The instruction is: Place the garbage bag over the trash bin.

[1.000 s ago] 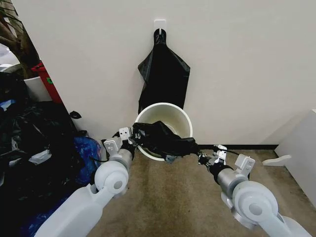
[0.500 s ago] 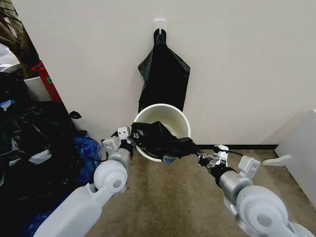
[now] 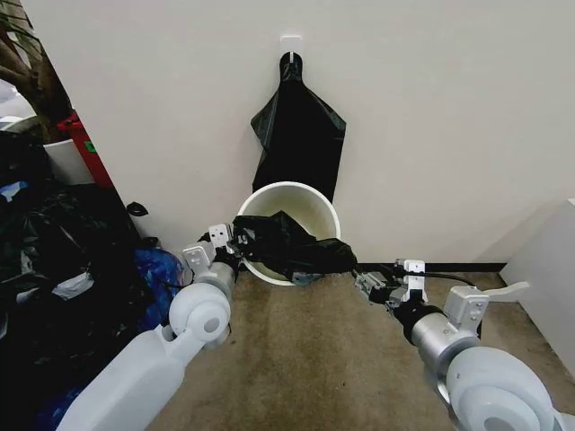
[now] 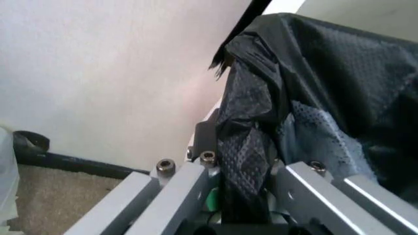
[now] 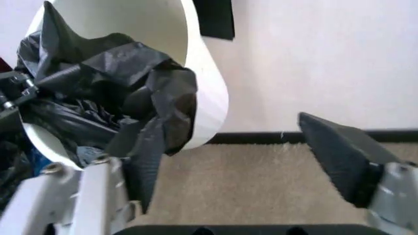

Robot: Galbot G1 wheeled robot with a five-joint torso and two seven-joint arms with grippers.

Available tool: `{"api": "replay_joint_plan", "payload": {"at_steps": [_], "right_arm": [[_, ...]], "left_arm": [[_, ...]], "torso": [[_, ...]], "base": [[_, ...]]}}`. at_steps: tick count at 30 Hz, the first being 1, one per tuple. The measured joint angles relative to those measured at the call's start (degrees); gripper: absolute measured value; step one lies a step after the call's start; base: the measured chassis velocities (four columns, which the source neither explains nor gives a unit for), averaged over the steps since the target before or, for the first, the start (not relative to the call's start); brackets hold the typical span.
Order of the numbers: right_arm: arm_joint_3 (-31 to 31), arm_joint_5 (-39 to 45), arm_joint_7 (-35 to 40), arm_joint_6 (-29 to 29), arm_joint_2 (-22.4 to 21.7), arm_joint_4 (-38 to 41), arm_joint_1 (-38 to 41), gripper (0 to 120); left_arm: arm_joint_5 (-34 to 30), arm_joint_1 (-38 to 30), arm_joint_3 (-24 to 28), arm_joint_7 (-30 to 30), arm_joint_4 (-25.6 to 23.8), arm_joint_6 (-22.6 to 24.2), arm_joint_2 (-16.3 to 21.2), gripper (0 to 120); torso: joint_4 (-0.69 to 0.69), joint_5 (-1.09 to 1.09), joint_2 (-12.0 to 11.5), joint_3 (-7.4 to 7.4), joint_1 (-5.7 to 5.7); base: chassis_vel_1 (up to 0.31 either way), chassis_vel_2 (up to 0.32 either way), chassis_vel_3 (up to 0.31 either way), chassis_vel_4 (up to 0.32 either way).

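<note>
Between the left gripper's (image 4: 242, 196) closed jaws, the garbage bag (image 3: 287, 244) is pinched and drapes over the trash bin's (image 3: 310, 202) near rim. Right gripper (image 3: 377, 285) stands open, empty, beside the bin. Risk: one-sided tension may tip the bin. Beyond, a single black bag hangs on the wall.

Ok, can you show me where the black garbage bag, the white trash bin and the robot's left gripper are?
garbage bag (image 3: 292, 249), head view, on its crumpled middle over the bin's mouth.
trash bin (image 3: 310, 203), head view, on its bare inner wall.
left gripper (image 3: 230, 242), head view, between its fingers, clamped on the bag's edge.
</note>
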Motion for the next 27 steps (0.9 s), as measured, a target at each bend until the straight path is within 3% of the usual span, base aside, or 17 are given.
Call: {"api": "replay_joint_plan", "payload": {"at_steps": [6,12,19,27], "right_arm": [[3.03,-1.92,-4.77,-1.00,-2.45,0.32,1.44,97],[6.35,-1.79,-8.29,-2.33,-4.39,0.31,1.61,100],[6.90,0.00,-6.52,-2.62,-3.79,0.21,0.19,100],[6.78,11.99,-5.14,-2.78,-3.15,0.13,0.46,100]], "left_arm": [[-0.37,-0.69,0.43,-0.73,0.26,1.29,0.65,1],[-0.45,-1.07,0.71,-0.86,0.78,1.74,0.57,1],[-1.19,-1.46,0.38,-1.15,0.82,1.73,0.67,1],[-1.15,0.53,-1.97,-1.18,0.70,1.56,1.26,1]], "torso": [[0.00,0.00,0.00,0.00,0.00],[0.01,-0.01,0.00,0.00,0.00],[0.00,0.00,0.00,0.00,0.00],[0.02,-0.01,0.00,0.00,0.00]], "base": [[0.000,0.000,0.000,0.000],[0.000,0.000,0.000,0.000],[0.000,0.000,0.000,0.000],[0.000,0.000,0.000,0.000]]}}
